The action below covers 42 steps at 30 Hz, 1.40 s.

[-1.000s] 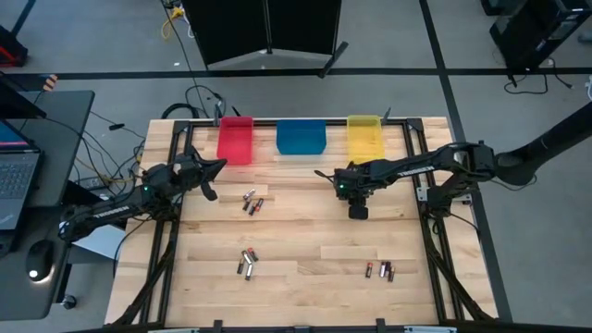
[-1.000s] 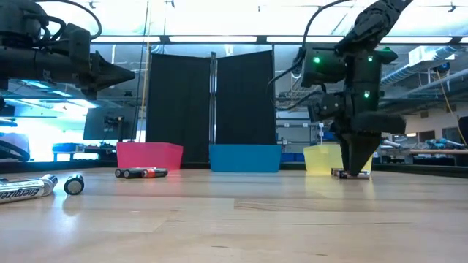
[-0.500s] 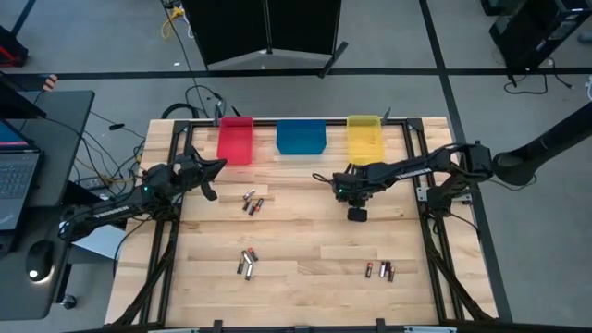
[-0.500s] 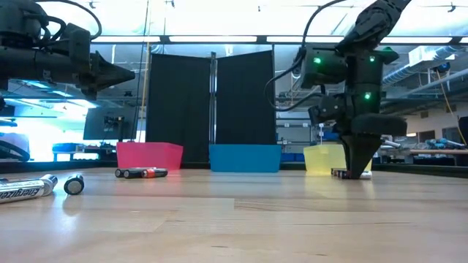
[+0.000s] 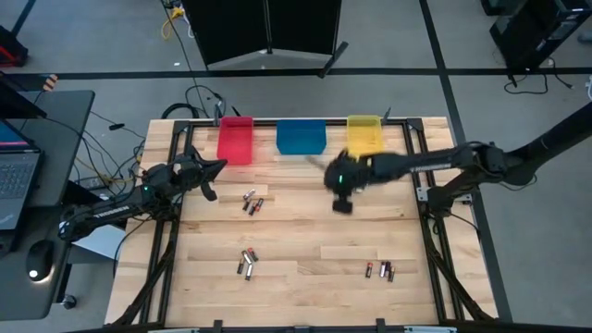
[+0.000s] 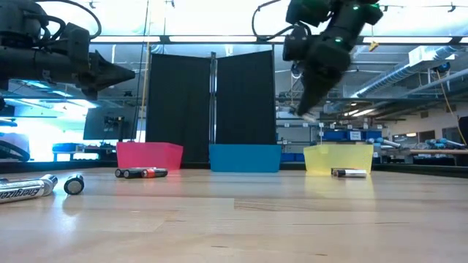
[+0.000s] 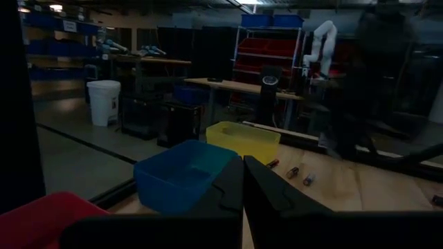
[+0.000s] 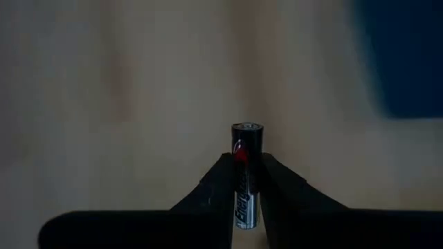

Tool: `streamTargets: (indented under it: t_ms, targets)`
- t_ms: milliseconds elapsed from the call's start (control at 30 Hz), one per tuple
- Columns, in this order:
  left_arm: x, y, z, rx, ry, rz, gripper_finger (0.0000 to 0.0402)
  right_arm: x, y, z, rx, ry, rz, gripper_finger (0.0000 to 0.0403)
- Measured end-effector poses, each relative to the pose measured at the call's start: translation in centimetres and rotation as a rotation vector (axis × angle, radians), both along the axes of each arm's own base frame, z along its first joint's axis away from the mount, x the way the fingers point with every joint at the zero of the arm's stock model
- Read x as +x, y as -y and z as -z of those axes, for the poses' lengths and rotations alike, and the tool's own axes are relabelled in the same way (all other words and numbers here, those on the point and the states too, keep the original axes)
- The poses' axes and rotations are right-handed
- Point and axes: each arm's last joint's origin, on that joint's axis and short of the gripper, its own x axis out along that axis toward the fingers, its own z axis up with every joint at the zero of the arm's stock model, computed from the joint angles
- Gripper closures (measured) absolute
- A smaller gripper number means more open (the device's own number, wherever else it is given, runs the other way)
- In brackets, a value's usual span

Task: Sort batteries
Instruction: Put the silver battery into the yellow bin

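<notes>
Right gripper (image 5: 341, 205) pinching a small cylindrical black-and-silver battery (image 8: 246, 173) between narrow jaws, hovering high above the wooden table (image 5: 305, 231), near the blue plastic bin (image 5: 301, 137). Left gripper (image 5: 209, 191) waiting beside the red plastic bin (image 5: 235, 140), jaws pressed together.

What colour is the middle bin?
Blue; the middle bin shows best in the high view.

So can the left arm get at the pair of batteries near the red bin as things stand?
Probably yes: the left tool hangs shut and empty just beside those batteries, with bare table between; the right tool is well off.
</notes>
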Motion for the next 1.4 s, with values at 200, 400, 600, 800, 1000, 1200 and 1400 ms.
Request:
streamTargets:
  t_ms: [200,400,600,800,1000,1200,1400]
  targets:
    - [0.0,0.0,0.0,0.002,-0.001,0.014,0.0388,-2.6,7.7,-2.3,-0.013,0.089,0.397,0.0349]
    - [0.0,0.0,0.0,0.001,0.000,0.014,0.0388,-5.9,14.8,-0.4,0.031,0.026,0.693,0.0349]
    - [0.0,0.0,-0.2,0.005,-0.004,0.013,0.0388,-8.5,19.3,2.9,0.109,-0.075,0.766,0.0349]
    - [0.0,0.0,-0.3,0.022,-0.008,0.009,0.0388,-10.0,21.3,5.6,0.186,-0.174,0.754,0.0349]
    - [0.0,0.0,-0.4,0.028,-0.009,0.007,0.0388,-9.8,22.0,7.6,0.212,-0.224,0.738,0.0349]
    - [0.0,0.0,-0.4,0.049,-0.018,0.004,0.0388,-9.5,22.4,8.7,0.227,-0.250,0.734,0.0349]
    - [0.0,0.0,-0.4,0.049,-0.019,0.004,0.0388,-9.5,22.4,8.6,0.222,-0.252,0.721,0.0307]
